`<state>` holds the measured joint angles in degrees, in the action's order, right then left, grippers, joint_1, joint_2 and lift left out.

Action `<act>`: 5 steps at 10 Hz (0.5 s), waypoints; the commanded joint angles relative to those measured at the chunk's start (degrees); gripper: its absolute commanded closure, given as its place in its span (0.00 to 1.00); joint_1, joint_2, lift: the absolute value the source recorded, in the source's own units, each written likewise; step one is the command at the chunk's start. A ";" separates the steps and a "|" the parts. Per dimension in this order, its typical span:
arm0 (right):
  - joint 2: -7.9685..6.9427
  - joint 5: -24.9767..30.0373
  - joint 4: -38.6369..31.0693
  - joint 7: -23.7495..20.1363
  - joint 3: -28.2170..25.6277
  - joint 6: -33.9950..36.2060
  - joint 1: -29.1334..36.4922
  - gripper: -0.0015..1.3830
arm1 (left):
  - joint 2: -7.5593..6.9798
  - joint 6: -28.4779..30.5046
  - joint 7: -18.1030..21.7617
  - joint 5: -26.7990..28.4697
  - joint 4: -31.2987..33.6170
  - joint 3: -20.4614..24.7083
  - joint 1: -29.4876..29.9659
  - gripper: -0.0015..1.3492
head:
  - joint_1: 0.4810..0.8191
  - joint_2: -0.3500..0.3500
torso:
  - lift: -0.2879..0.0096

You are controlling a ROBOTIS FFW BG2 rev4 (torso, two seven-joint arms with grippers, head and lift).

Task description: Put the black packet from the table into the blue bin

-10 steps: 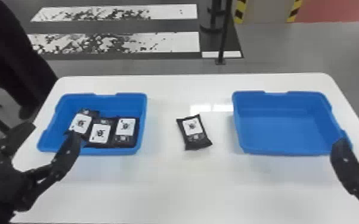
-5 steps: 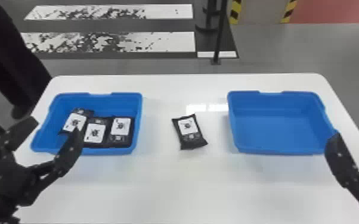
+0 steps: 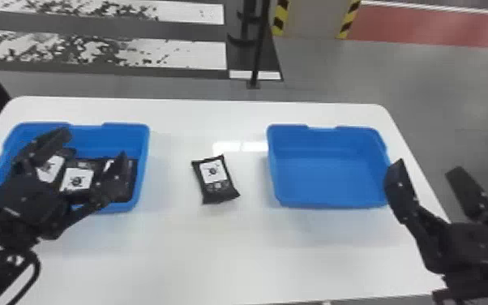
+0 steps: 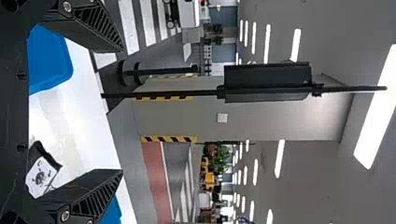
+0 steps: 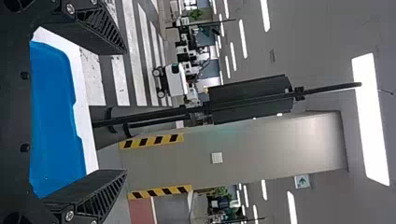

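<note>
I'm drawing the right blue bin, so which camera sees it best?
The head view: it shows the bin nearly whole. The right wrist view shows part of it, the left wrist view a sliver beside the fingers.

Blue bins, yellow-black striped pillar.

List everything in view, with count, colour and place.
Loose packet: one, black, on the table between the bins.
Binned packets: three, black, in the left bin.
Left bin: one, blue, table's left.
Right bin: one, blue, table's right.
Table: one, white, under the bins.
Column: one, grey, beyond the table.
Stand: one, black, beyond the table.
Cart: one, white, background.
Lights: several, white, ceiling.
Left gripper: one, black, open over the left bin.
Right gripper: one, black, open beside the right bin.
</note>
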<state>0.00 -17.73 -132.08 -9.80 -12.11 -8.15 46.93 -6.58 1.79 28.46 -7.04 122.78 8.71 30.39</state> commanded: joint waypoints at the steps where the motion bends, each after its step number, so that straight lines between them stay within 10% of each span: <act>1: -0.05 -0.21 0.67 -0.13 0.00 -0.57 -0.95 0.07 | 0.60 2.57 0.45 5.21 -2.06 -0.83 -2.27 0.07 | 0.63 0.31 | 0.60; 5: -0.05 -0.55 1.52 -0.48 0.11 -0.71 -1.37 0.07 | -0.10 5.52 4.06 14.81 -11.48 -8.48 -10.71 0.07 | 0.63 0.25 | 0.60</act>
<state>0.00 -18.27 -130.74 -10.29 -12.01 -8.86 45.72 -6.58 6.68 32.48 6.65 112.48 1.54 20.86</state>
